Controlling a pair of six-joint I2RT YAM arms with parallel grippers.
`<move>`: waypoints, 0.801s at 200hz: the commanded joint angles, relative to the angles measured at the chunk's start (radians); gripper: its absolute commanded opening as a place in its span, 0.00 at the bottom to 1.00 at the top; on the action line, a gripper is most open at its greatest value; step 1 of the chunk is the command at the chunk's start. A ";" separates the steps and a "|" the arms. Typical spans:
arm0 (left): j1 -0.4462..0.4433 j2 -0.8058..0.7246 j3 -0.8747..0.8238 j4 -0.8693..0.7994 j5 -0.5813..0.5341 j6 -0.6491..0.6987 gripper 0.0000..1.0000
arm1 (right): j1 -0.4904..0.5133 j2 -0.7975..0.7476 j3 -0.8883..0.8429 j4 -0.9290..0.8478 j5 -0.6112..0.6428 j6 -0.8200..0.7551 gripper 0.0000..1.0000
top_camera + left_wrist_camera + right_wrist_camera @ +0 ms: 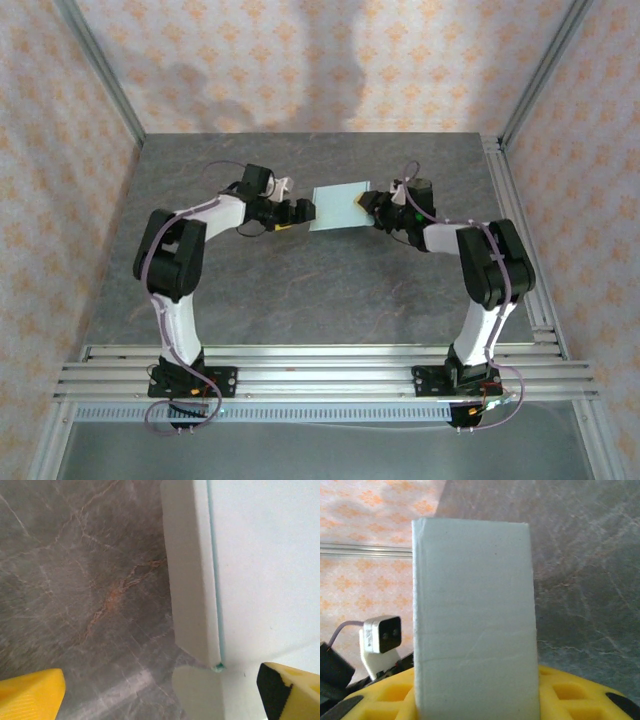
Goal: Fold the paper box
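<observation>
The paper box (340, 207) is one pale mint-green piece. It sits toward the far middle of the grey marbled table (300, 290), between the two grippers. In the right wrist view it reads as a flat, closed rectangle with crisp folded edges. Whether anything is inside cannot be told. In the left wrist view, one narrow side panel (192, 580) stands folded up along a crease, and a small rounded tab (197, 692) lies below it against the table.

The right gripper (368, 208) meets the box's right edge. Its yellow fingers (570, 695) are pinched on the near end of the card, which rises out of them and hides most of the scene beyond.

The left gripper (298, 212) is just beside the box's left edge with its fingers spread wide. One yellow fingertip (30, 695) is over bare table, and the other (290, 690) is over the card. Neither visibly touches the box.

There are two arms, one on each side, each bent inward toward the box. Past the box, the right wrist view catches a small white camera module (382, 634) on the left arm. Orange-patterned wallpaper (300, 60) backs the table on three sides.
</observation>
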 commanded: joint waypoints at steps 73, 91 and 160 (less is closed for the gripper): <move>-0.196 -0.425 -0.295 0.363 -0.539 0.565 1.00 | -0.014 -0.241 0.071 -0.181 0.021 -0.059 0.36; -0.239 -0.475 -0.386 0.529 -0.602 0.690 1.00 | -0.015 -0.274 0.094 -0.231 0.018 -0.061 0.36; -0.408 -0.573 -0.536 0.784 -0.782 1.240 1.00 | -0.031 -0.353 0.155 -0.288 -0.091 0.031 0.35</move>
